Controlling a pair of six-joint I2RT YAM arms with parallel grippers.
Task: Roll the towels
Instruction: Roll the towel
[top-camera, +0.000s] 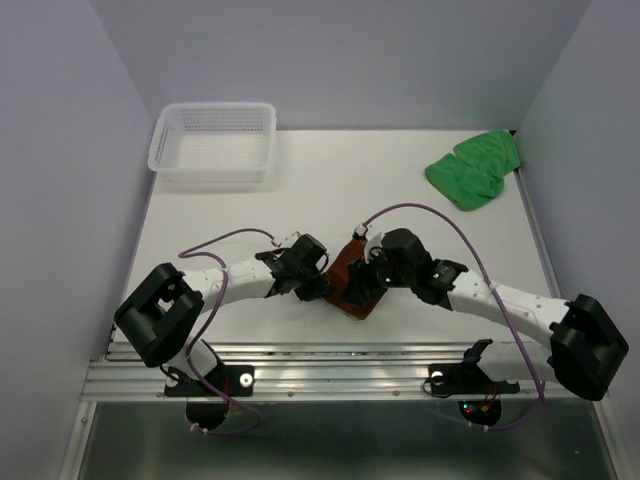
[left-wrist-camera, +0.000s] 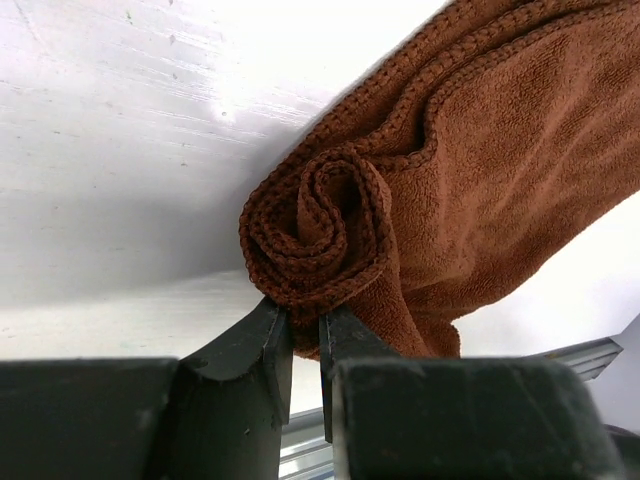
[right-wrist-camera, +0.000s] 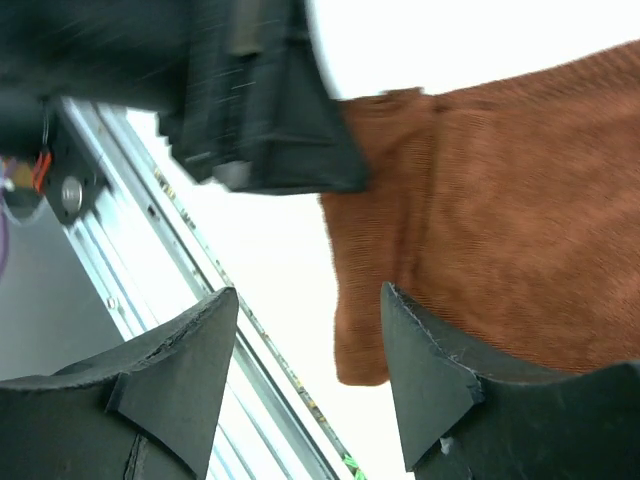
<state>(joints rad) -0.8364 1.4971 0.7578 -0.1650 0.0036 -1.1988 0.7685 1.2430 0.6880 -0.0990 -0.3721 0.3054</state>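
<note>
The rust-brown towel (top-camera: 350, 283) lies near the table's front middle, between my two grippers. Its near end is wound into a tight roll (left-wrist-camera: 315, 235), and my left gripper (left-wrist-camera: 305, 315) is shut on that roll's lower edge. The left gripper (top-camera: 316, 284) sits at the towel's left side. My right gripper (right-wrist-camera: 308, 292) stands open just off the brown towel (right-wrist-camera: 500, 220), whose loose corner hangs between its fingers untouched. In the top view the right gripper (top-camera: 372, 276) is at the towel's right side. The bright green towel (top-camera: 474, 170) lies crumpled at the back right.
A white mesh basket (top-camera: 213, 142) stands at the back left. An aluminium rail (top-camera: 330, 365) runs along the table's near edge, close below the brown towel. The left gripper's dark body (right-wrist-camera: 270, 110) fills the upper left of the right wrist view.
</note>
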